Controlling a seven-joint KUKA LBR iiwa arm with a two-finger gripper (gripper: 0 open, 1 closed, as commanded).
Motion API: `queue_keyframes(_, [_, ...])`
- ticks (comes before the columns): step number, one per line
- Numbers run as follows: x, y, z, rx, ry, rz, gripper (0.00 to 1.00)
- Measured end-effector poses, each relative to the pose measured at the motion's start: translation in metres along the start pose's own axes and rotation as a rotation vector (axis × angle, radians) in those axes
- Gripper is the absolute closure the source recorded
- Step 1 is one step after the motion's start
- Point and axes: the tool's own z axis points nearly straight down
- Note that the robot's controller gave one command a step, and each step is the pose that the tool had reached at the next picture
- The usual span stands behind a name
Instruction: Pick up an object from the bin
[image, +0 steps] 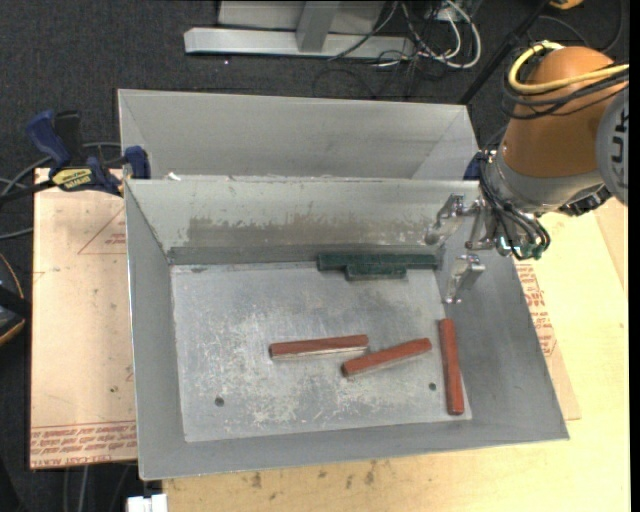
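Note:
My gripper (446, 266) hangs near the bin's right wall, open, with nothing between its fingers. Just below its lower fingertip (453, 294) begins a reddish-brown stick (451, 366) that lies lengthwise along the right side of the floor. To the gripper's left, against the back wall, lies a dark green bar (375, 264), its right end close to the upper fingertip (437, 234).
Two more reddish-brown sticks lie mid-floor: one flat (318, 348), one angled (386, 358), their ends nearly meeting. The left third of the floor is bare metal. The sloped bin walls rise close around the gripper on the right.

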Motion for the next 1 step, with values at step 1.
queue_keyframes(1, [-0.0015, 0.0002, -0.0045, 0.001, -0.007, -0.002, 0.0])
